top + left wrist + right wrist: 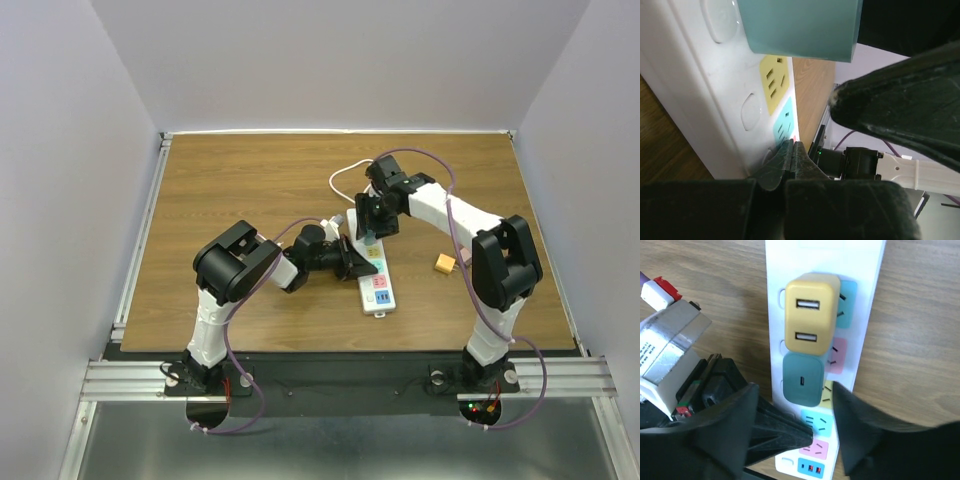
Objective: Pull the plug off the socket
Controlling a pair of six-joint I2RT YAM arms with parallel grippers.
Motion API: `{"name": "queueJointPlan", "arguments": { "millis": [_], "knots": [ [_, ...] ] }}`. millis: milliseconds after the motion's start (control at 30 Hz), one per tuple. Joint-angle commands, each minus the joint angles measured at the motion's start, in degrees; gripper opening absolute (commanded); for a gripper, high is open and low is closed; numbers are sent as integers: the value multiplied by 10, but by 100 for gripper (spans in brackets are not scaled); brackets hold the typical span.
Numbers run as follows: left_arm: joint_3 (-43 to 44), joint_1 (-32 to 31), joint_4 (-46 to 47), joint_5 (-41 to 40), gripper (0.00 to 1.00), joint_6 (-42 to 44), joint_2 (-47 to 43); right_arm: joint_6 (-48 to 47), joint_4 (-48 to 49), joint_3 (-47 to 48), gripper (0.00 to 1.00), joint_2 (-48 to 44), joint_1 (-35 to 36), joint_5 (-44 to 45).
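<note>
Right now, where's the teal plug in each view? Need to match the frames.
Top external: teal plug near the centre, seated on the socket.
Left wrist: top centre, a big teal block above the yellow outlet.
Right wrist: centre, just below the yellow USB adapter.
Shared landmark: the white socket, seen in all three.

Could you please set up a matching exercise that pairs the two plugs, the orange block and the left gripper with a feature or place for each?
1. yellow plug
2. teal plug
3. orange block
4. left gripper

A. fingers shut, beside the socket
B. two ports on its face
C. on the table, right of the socket
D. one slot on its face

Pairs: 1-B, 2-D, 3-C, 4-A
</note>
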Motion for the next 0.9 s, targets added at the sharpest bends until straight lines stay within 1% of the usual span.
{"name": "queueJointPlan", "arguments": {
  "millis": [0, 67, 100, 167, 267, 300, 333, 600, 700, 867],
  "knots": [
    [-3, -3, -85, -34, 0, 38, 24, -2, 20, 27, 55, 17, 8, 31],
    [-4, -4, -87, -36, 0, 36, 24, -2, 19, 27, 49, 21, 8, 42],
    [-5, -4, -87, -36, 0, 37, 24, -1, 19, 26, 42, 22, 8, 46],
    [-6, -4, -90, -38, 0, 37, 24, -2, 18, 21, 35, 22, 8, 56],
    [-3, -3, -99, -41, 0, 40, 24, -4, 18, 15, 17, 14, 8, 61],
    [-1, -4, -101, -40, 0, 40, 26, -5, 19, 14, 6, 8, 8, 61],
    [-1, -3, -104, -40, 0, 40, 26, -6, 18, 14, 1, 3, 8, 61],
    [6, -4, -117, -44, 0, 43, 34, -17, 1, 40, 0, -56, 9, 62],
    [8, -3, -119, -47, 0, 47, 34, -15, -5, 34, 1, -67, 9, 68],
    [9, -3, -123, -50, 0, 47, 35, -11, -4, 24, 0, -94, 9, 53]
  ]
}}
